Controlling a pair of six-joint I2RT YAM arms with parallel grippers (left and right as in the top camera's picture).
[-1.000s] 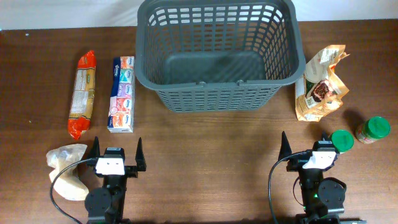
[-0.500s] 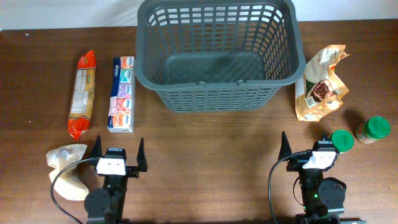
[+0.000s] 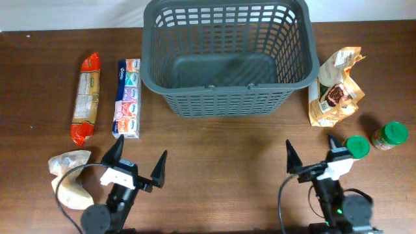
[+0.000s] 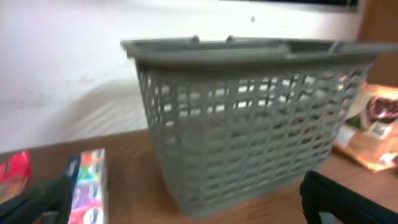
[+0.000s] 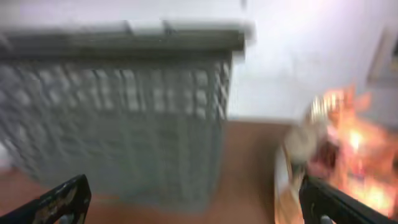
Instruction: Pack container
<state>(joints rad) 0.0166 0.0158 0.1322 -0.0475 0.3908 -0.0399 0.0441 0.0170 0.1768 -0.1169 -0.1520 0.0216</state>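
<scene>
Left gripper [image 3: 142, 147] and right gripper [image 3: 309, 143] hang spread, empty, at 6 o'clock of the unfilled container [image 3: 227, 104]; groceries [image 3: 127, 98] flank it, likely for reach.

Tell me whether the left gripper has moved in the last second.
Yes. The left gripper has swung right and twisted: its left tip, earlier left of the tissue pack, now lines up with it.

Your basket [image 3: 227, 55] sits upright at the far middle of the desk [image 3: 221, 149]: large, dark grey plastic, rounded corners, slotted walls, thick rim, solid base showing, nothing inside.
</scene>
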